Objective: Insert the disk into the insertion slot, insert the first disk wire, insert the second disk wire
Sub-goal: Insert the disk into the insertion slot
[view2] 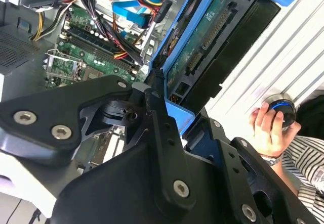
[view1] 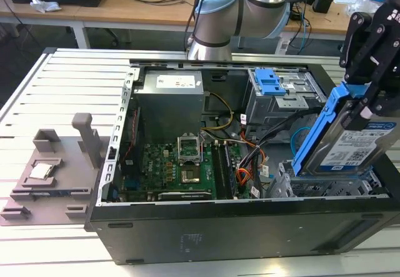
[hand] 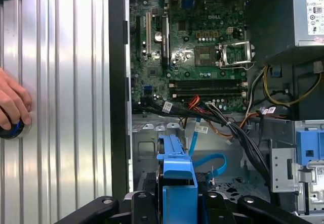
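My gripper (view1: 365,105) is shut on the disk (view1: 356,142), a silver drive with a white-and-blue label in a bright blue carrier. The disk hangs tilted on edge, its lower end just above the insertion slot (view1: 325,188), a grey perforated cage at the exterior view's right front corner of the open computer case (view1: 219,227). In the second wrist view the disk's (view2: 212,37) circuit-board underside faces the camera, with the black fingers (view2: 162,133) clamped on the carrier. In the first wrist view the carrier's blue end (hand: 174,166) sits over the slot's grey metal (hand: 152,143).
A taller grey cage with a blue latch (view1: 275,83) stands behind the slot. A blue flat cable (hand: 210,159) and black and coloured wires (hand: 238,133) lie beside the slot, next to the motherboard (view1: 181,164). A person's hand (hand: 12,105) rests on a round device. A grey fixture (view1: 50,171) sits at the exterior view's left.
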Robot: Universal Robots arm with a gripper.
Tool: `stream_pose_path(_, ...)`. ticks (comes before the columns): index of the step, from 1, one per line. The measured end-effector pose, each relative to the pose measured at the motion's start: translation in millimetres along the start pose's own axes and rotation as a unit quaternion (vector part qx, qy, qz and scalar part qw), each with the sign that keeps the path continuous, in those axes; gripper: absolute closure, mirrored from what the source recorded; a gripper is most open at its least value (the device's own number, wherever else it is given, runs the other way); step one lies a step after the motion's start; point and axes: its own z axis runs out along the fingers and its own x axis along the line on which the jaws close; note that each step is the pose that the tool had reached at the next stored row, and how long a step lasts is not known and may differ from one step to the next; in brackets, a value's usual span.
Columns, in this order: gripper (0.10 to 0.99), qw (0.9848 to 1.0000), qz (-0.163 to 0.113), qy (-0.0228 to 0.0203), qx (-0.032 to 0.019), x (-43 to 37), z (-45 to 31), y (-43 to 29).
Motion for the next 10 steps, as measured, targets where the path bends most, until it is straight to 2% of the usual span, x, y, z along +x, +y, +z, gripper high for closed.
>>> stream_pose_path(6, 0.722, 1.0000, 0.000, -0.0012, 0.0000, -9.1, 3.4, 4.0)
stream_pose_path(10, 0.722, 1.0000, 0.000, -0.0012, 0.0000, -9.5, 9.7, 4.6)
